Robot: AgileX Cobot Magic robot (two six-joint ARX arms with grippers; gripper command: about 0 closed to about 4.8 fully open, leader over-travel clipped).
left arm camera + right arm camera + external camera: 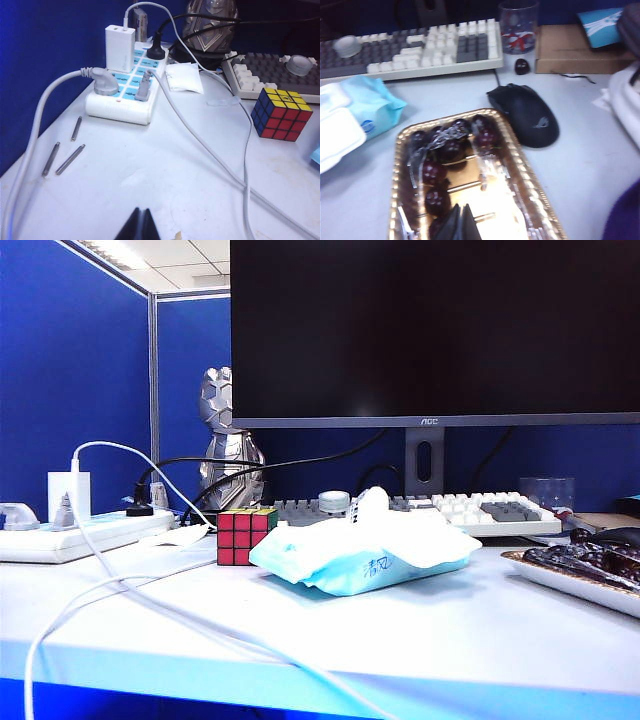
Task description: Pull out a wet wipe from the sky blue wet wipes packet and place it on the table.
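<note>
the sky blue wet wipes packet (362, 562) lies flat at the centre of the exterior view, on the table (480, 640), with its white top flap uppermost so the opening faces up for a pull from above. a crumpled white sheet, judged to be the wet wipe (372, 506), stands up from the flap; it is not yet drawn free. a rubik's cube (243, 535) sits just beside the packet, to its left in that view.

neither arm shows in the exterior view. the left hand (139, 225) appears at the lower edge of the left wrist view, fingers pressed together and holding nothing, over bare table near a power strip (127, 85) and loose cables. the right hand (460, 222) sits at the lower edge of the right wrist view, likewise closed and empty, above a gold tray (400, 165) of dark fruit; the packet lies at the left edge of that picture. judgement: both hands are parked well apart from the packet, and the approach has not begun.
</note>
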